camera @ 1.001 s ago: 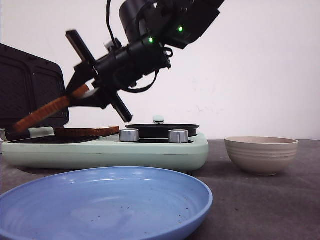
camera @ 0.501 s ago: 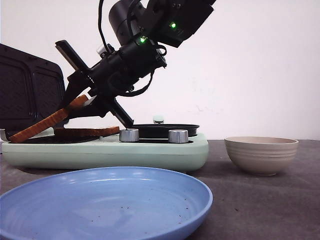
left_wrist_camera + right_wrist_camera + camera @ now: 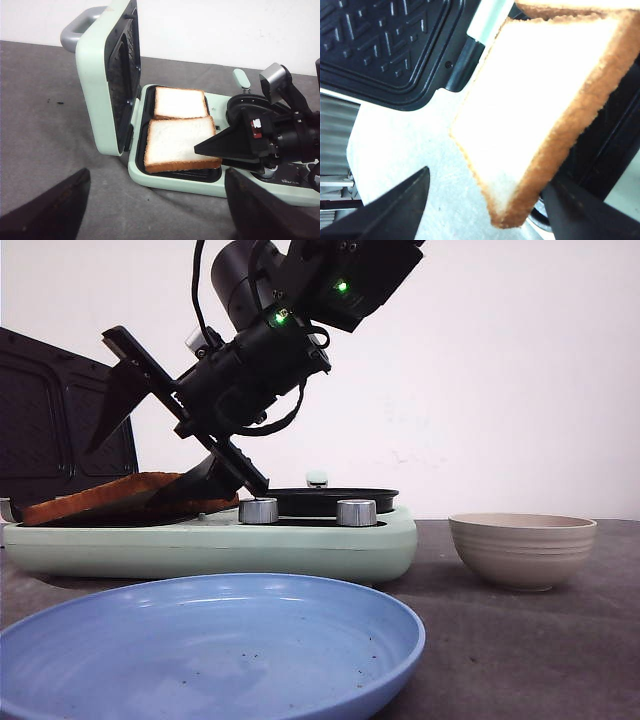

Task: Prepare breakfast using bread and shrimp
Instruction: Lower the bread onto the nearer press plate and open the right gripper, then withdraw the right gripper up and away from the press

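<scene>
Two bread slices point(image 3: 179, 125) overlapping in sandwich maker point(image 3: 165, 180); right fingers point(image 3: 150, 445) spread around the front slice.

Bread point(image 3: 175, 142): soft matt white face, rough golden-brown crust. Sandwich maker point(image 3: 97, 75): smooth mint-green plastic w/ slight sheen; inner plates point(image 3: 380, 45) matt black, embossed pattern; knobs point(image 3: 357, 512) shiny metal. Plate point(image 3: 200, 645): glossy blue glaze. Bowl point(image 3: 522, 548): matt beige, ribbed. Table point(image 3: 40, 145): dull dark grey, slightly rough.

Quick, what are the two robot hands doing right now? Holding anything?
Left tool: open, holding nothing.
Right tool: open, one finger over and one under the front bread slice on the sandwich maker.
</scene>
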`<state>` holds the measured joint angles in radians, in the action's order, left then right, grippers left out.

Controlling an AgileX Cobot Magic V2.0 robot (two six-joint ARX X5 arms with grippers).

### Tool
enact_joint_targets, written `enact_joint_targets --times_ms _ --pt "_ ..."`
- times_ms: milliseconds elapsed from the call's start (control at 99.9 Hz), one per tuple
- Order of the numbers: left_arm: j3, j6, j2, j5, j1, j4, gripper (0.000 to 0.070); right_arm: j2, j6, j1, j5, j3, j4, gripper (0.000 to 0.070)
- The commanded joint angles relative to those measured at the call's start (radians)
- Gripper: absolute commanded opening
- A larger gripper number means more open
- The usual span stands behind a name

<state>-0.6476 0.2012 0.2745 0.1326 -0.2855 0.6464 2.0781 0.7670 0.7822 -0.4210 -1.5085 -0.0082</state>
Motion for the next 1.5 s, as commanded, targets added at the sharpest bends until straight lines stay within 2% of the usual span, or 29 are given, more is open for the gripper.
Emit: enact_joint_targets --times_ms 0,310,581,751,971,1181,1361,1492 --pt "-0.006 0.001 0.001 0.003 -0.002 -0.011 0.0458 0.019 -0.019 0.001 0.003 -0.012 -0.030 0.0435" --pt "-0.006 0.001 0.001 0.006 -0.002 -0.011 0.0458 -0.022 -0.100 -0.020 0.055 -0.012 -0.116 0.0435" --pt "-0.006 0.001 0.001 0.006 -0.002 -0.011 0.0458 -0.089 -0.162 -0.047 0.055 -0.012 -0.150 0.0435" --pt "-0.006 0.002 0.001 0.006 -0.002 -0.011 0.0458 -0.186 -0.286 -0.068 0.096 -0.012 -0.229 0.0434" --pt "-0.006 0.003 0.001 0.006 -0.002 -0.011 0.0458 -0.363 -0.483 -0.092 0.289 -0.011 -0.364 0.0434" --pt "-0.006 0.024 0.001 0.006 -0.002 -0.011 0.0459 -0.500 -0.620 -0.112 0.328 -0.001 -0.475 0.0433" --pt "-0.006 0.029 0.001 0.006 -0.002 -0.011 0.0460 -0.624 -0.643 -0.138 0.348 0.113 -0.483 0.0432" --pt "-0.006 0.029 0.001 0.006 -0.002 -0.012 0.0460 -0.760 -0.644 -0.159 0.354 0.300 -0.397 0.0422"
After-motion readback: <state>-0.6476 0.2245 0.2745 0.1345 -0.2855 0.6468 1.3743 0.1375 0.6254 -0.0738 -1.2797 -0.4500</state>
